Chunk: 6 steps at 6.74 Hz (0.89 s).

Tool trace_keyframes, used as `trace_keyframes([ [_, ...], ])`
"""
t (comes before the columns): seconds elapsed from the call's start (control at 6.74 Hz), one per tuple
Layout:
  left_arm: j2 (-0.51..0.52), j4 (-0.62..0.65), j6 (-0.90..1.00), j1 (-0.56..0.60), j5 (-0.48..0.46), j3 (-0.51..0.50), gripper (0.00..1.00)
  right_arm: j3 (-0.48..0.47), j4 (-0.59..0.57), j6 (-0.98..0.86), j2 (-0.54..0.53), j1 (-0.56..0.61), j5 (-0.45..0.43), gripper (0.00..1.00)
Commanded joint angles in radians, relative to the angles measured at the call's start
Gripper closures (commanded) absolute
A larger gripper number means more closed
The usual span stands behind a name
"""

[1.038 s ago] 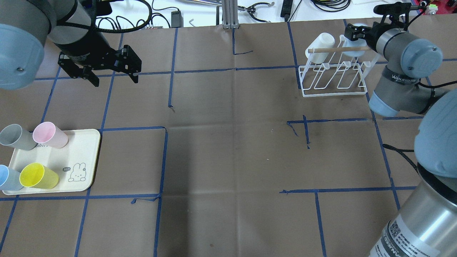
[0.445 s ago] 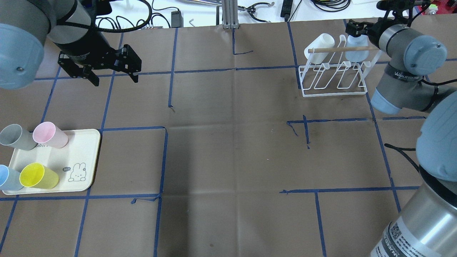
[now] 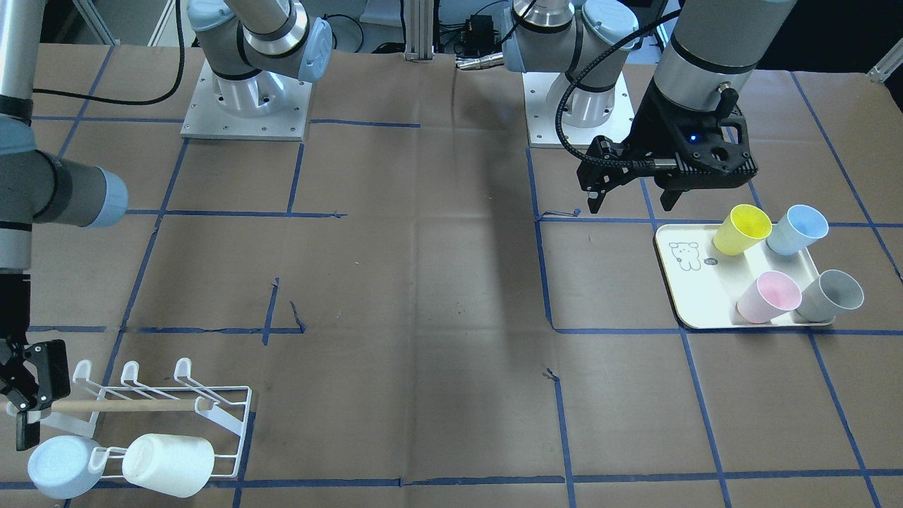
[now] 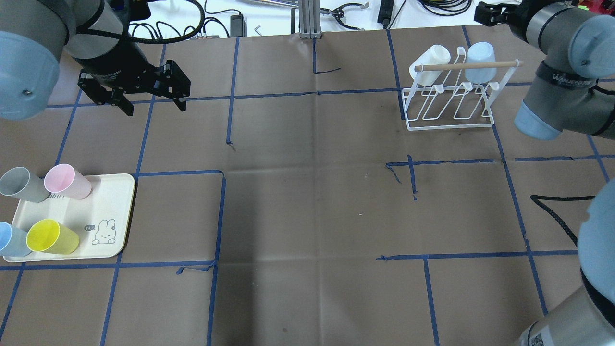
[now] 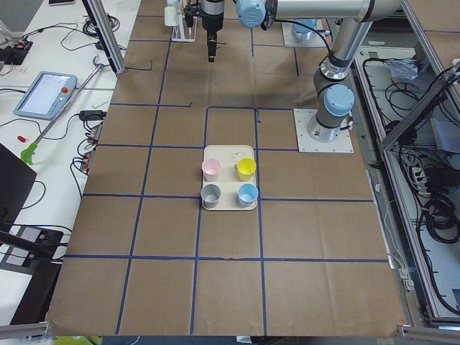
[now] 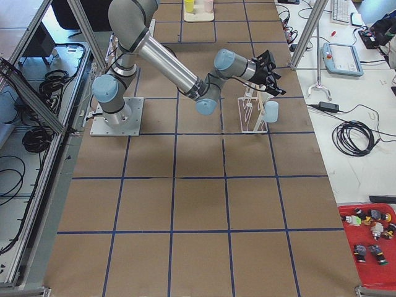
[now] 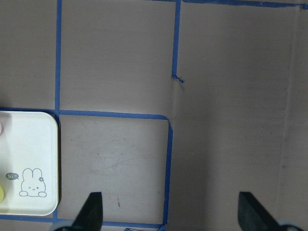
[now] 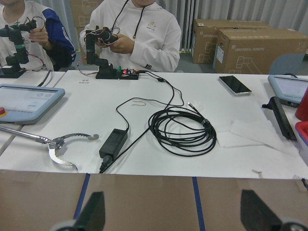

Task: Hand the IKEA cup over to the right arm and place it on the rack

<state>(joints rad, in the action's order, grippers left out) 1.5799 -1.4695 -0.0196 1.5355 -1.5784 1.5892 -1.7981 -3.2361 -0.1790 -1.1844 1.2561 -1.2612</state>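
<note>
At the upper right of the overhead view, the rack (image 4: 451,67) carries a blue cup (image 4: 480,62) tilted over a prong in its far row, just beside a white cup (image 4: 432,57). The right end effector (image 3: 28,403) sits at the rack's outer end, apart from both cups. Its wrist view shows the fingers spread wide with nothing between them.

At the upper left, the left end effector (image 4: 156,110) hangs over bare desk (image 4: 307,202), also wide open and empty. The tray (image 4: 113,211) at the lower left holds four more cups standing mouth-up.

With two cups racked, the next would likely come from the tray. These cups look like thin, rigid plastic, so probably light, stiff and hard to break. They are also smooth and tapered, so a pinch could slide toward the narrow base. A good hold for the left end effector seems to be across the wall near the rim. That leaves the base end free for the right end effector to take over.
</note>
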Motion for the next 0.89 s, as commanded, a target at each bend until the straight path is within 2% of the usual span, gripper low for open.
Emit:
trace_keyframes([
  [0.0,0.0,0.0,0.001,0.0,0.001,0.0,0.01,0.0,0.312,-0.004,-0.146,0.066,-0.032,0.0],
  [0.15,0.0,0.0,0.013,0.002,0.002,0.0,0.01,0.002,0.441,-0.002,-0.19,0.125,-0.036,0.0],
  [0.44,0.0,0.001,0.023,0.002,0.001,-0.002,0.01,0.002,0.604,-0.001,-0.247,0.193,-0.035,0.0],
  [0.74,0.002,0.003,0.023,0.002,0.002,-0.002,0.01,0.002,0.906,0.002,-0.335,0.204,-0.036,0.0],
])
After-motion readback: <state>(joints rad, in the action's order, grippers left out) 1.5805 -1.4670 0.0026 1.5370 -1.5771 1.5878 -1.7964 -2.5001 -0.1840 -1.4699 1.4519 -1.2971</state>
